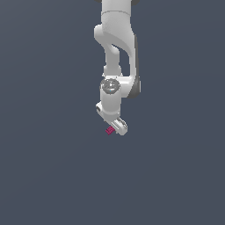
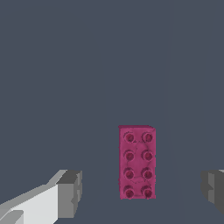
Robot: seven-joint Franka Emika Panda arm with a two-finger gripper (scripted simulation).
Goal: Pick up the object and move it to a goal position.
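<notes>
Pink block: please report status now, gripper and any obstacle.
Gripper open, fingers apart on either side of pink block, no contact visible. Block lies flat on grey surface, studs up, not lifted. Nothing in the way.

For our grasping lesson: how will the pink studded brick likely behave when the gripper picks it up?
The brick looks rigid and probably light. Its flat long sides suit the open gripper straddling it, and lying flat, it should slide rather than roll or tip.
</notes>
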